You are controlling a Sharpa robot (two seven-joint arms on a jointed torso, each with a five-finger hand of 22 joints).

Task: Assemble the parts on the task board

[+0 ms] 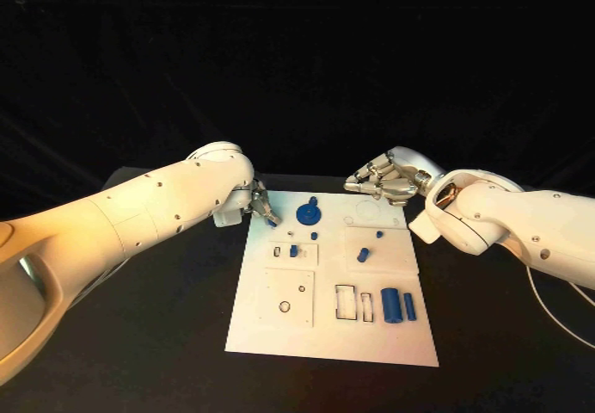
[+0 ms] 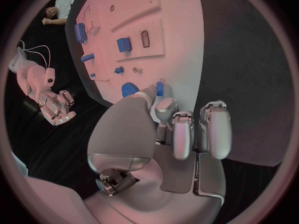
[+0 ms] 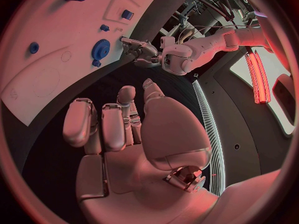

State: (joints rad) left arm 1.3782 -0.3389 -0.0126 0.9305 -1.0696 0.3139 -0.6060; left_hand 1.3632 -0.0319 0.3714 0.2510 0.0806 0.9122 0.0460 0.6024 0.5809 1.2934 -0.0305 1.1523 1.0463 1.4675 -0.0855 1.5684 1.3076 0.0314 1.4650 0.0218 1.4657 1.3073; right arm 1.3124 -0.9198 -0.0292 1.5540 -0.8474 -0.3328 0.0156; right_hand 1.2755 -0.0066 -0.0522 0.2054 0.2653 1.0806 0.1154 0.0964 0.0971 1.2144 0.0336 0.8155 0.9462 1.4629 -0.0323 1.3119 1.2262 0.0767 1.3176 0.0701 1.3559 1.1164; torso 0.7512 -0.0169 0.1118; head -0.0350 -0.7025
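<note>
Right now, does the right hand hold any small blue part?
No, the right hand hovers with nothing in it beyond the white task board.

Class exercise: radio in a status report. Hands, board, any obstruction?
Left hand pinches a small blue part at task board far corner. Right hand shut, beyond the board. Nothing seen blocking.

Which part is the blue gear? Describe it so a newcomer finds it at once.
Start at the white task board mid-table and go to its far edge, between the two hands. The blue gear lies there, close to the left hand. It is the only round, toothed blue piece; its neighbours are small pegs and blocks.
</note>
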